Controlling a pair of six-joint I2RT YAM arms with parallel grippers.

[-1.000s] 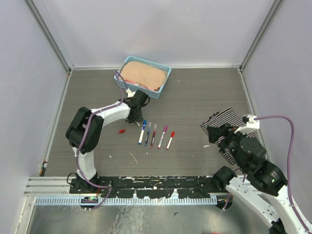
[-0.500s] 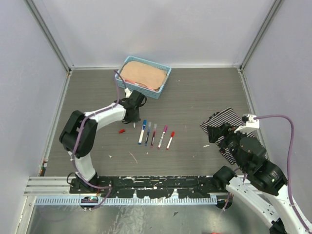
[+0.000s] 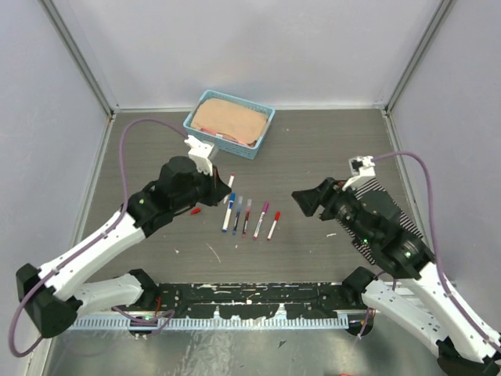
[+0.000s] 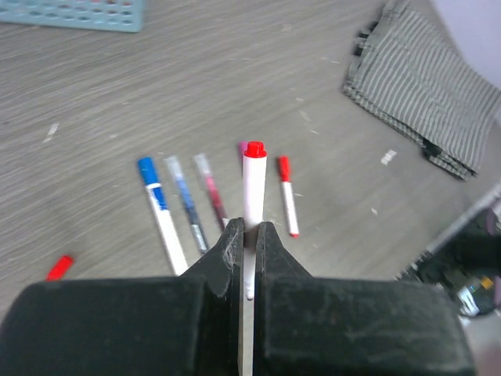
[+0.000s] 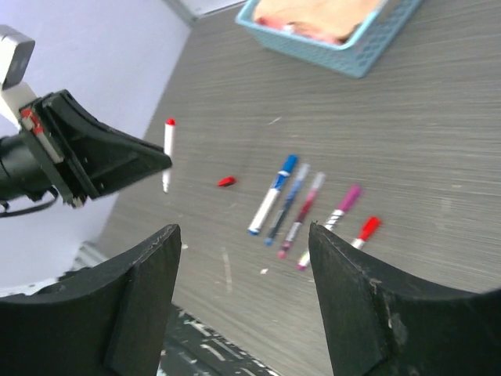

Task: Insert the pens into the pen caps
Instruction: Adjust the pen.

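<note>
- Your left gripper is closed tight on the held pen. It pinches the pen near its middle.
- The held pen has a thin white body and a red tip. The red tip points away from the gripper. A short bit of white pokes out behind the fingers.
- This pen is up off the table.
- Five more pens lie side by side on the table, just past the left gripper's fingertips and under the held pen.
- In the left wrist view, from left to right, they are the blue pen, the dark blue pen, the maroon pen, the pink pen and the red pen.
- Each is thin. The blue, pink and red pens have a white body and one coloured end; the dark blue and maroon pens have a coloured body and one clear, pale end. The pink pen is mostly hidden behind the held pen in that view.
- The red cap is a tiny red tube. It lies alone on the table, off to the left of the left gripper and apart from the row.
- Your right gripper is open wide and holds nothing. It hangs above the table and faces the row of pens and the left gripper.
- The blue basket sits far past both grippers, with something tan inside.
- The striped cloth lies off to the right of the left gripper.
</note>
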